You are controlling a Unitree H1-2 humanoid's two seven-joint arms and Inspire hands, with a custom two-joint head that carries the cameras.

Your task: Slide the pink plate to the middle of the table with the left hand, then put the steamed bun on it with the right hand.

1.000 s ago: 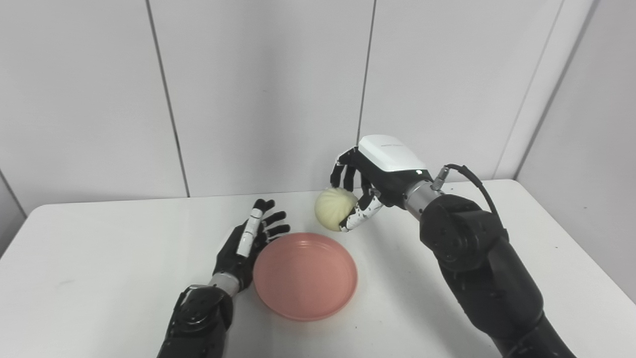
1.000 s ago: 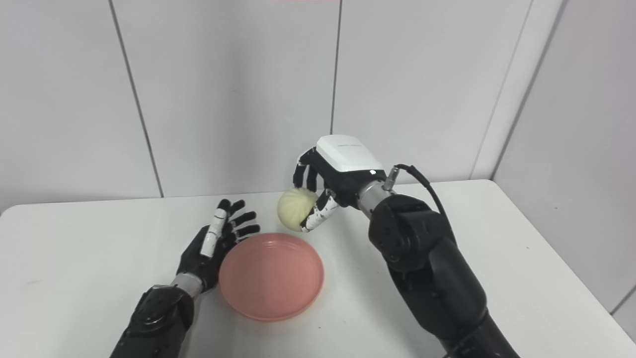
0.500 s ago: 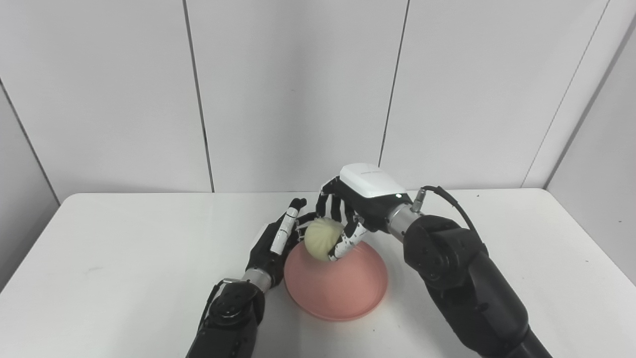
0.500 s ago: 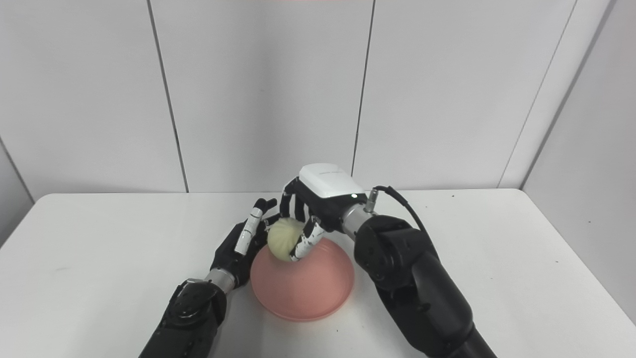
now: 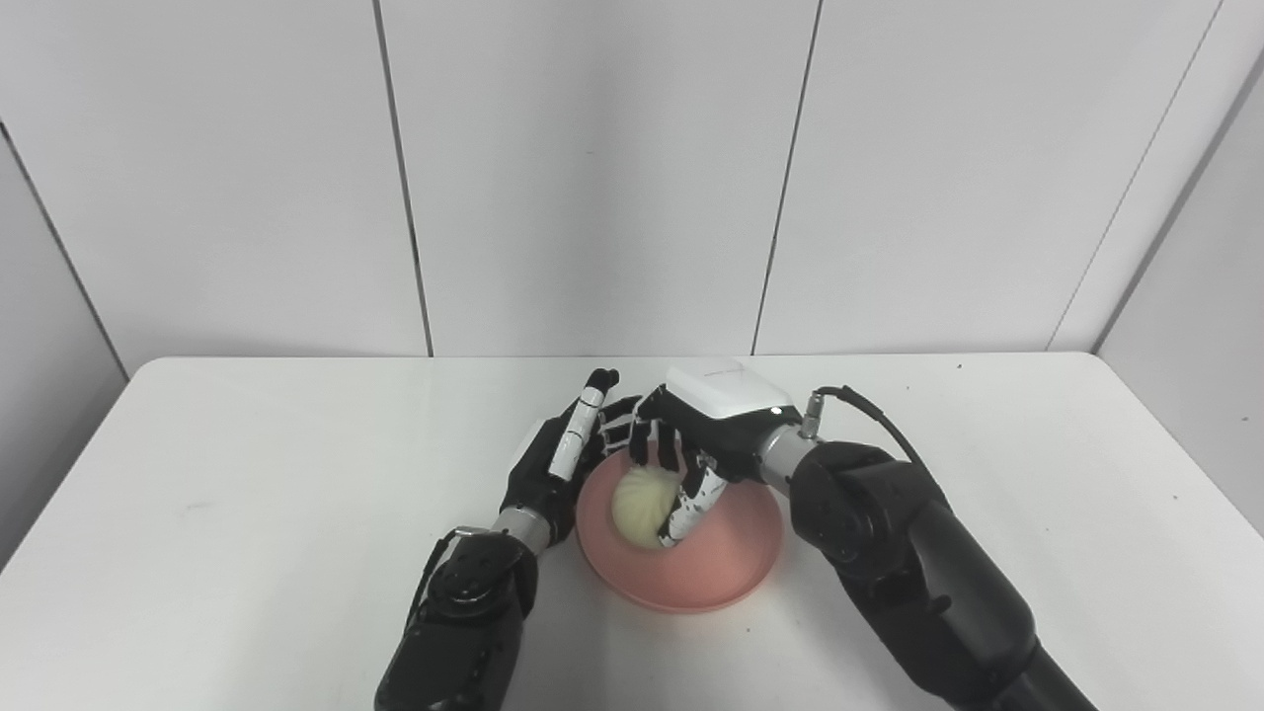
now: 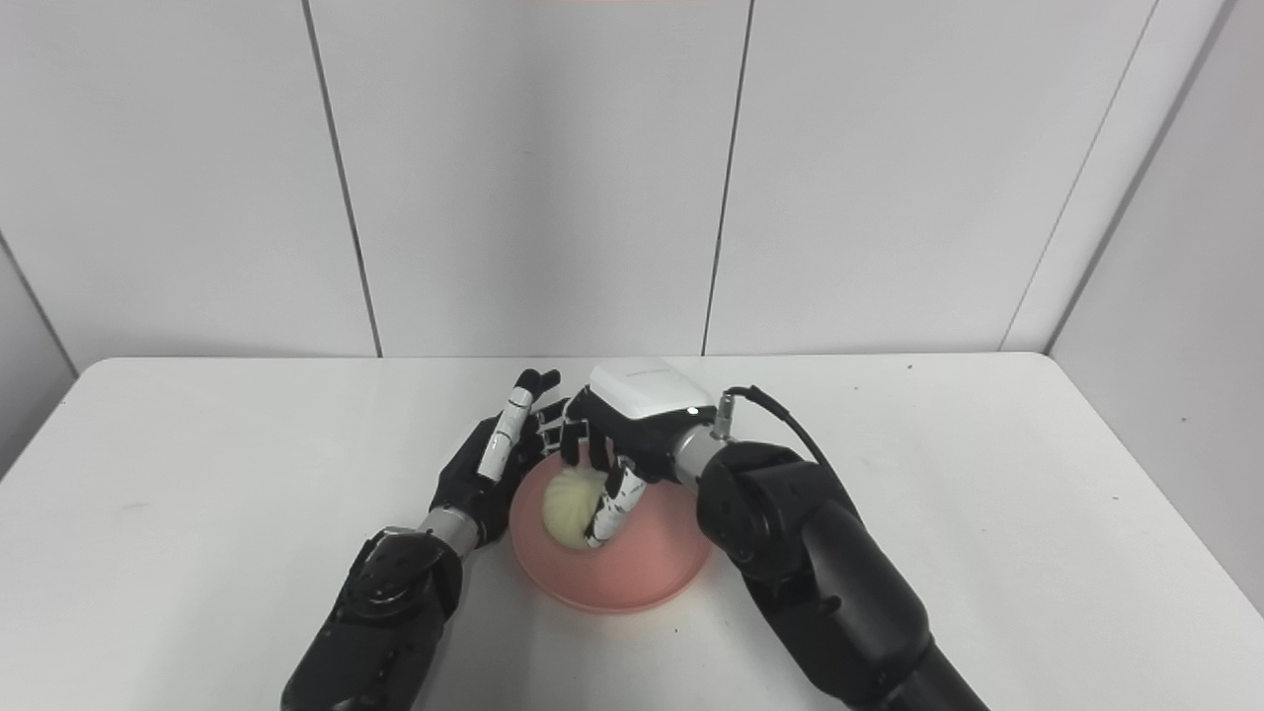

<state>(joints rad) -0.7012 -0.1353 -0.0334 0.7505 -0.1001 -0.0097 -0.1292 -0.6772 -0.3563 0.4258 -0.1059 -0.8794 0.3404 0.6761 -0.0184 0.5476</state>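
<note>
The plate is plain salmon pink. The steamed bun on it is pale cream-yellow with fine pleat lines. The right hand is black with a white back cover, and its thumb is white speckled with black. At the plate's 9 o'clock, the left hand is black with one white-banded finger. The desk is white, the wall panels pale grey.

right hand lowered, steamed bun down into pink plate

The right hand covers the far rim of the pink plate and the steamed bun's right side. Whether the bun rests on the plate cannot be told. Both arms are cut off at the bottom edge.
</note>
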